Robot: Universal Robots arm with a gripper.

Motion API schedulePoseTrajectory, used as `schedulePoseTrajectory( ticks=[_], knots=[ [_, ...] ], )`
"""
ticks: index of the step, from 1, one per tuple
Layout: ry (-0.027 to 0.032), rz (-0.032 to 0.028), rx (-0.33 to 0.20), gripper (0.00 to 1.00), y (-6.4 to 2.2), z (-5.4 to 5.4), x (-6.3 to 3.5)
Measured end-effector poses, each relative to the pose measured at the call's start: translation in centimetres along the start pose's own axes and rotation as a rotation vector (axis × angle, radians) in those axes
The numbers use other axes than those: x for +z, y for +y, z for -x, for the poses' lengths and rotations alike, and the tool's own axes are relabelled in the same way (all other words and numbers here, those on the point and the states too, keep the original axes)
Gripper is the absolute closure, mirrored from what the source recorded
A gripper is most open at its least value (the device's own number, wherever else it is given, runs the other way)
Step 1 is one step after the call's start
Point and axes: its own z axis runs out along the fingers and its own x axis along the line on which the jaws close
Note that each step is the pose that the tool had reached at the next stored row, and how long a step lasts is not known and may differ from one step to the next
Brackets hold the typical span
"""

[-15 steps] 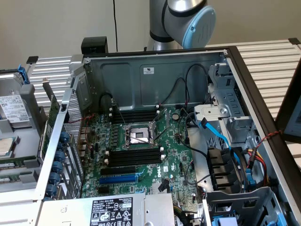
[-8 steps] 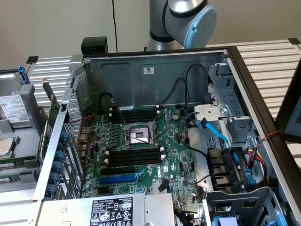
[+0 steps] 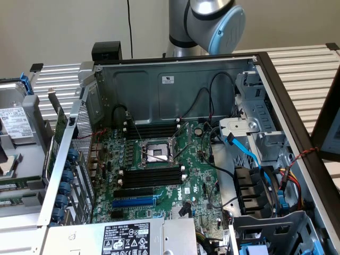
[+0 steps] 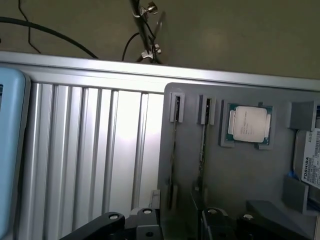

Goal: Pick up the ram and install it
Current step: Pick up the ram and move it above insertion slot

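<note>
Two ram sticks point(image 4: 173, 150) point(image 4: 203, 150) stand on edge in holders of a grey tray point(image 4: 250, 180), so I see them as thin lines with clips at their ends. My gripper point(image 4: 177, 227) hangs over the near end of these sticks, open, with nothing between its black fingers point(image 4: 145, 220). It touches neither stick. In the exterior view the black ram slots point(image 3: 151, 175) point(image 3: 151, 130) lie on both sides of the processor socket point(image 3: 158, 153) on the green motherboard.
A processor chip point(image 4: 249, 125) and a hard drive point(image 4: 310, 165) share the tray. Ribbed aluminium table point(image 4: 90, 150) lies beside it. The open case point(image 3: 175, 85) holds a blue slot point(image 3: 133, 202), cables point(image 3: 244, 154) and drive cages. The arm's joint point(image 3: 212, 21) rises behind the case.
</note>
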Motion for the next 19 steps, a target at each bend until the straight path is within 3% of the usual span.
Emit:
schedulePoseTrajectory(
  ticks=[3, 8, 14, 19],
  knots=[
    [-0.0011, 0.0042, 0.000, 0.64, -0.35, -0.1, 0.48],
    [-0.0020, 0.0266, 0.003, 0.64, -0.49, 0.0, 1.02],
    [0.0200, 0.0285, 0.006, 0.64, -0.50, 0.1, 1.49],
    [0.0209, 0.0242, 0.011, 0.64, -0.36, 0.1, 2.24]
  ],
)
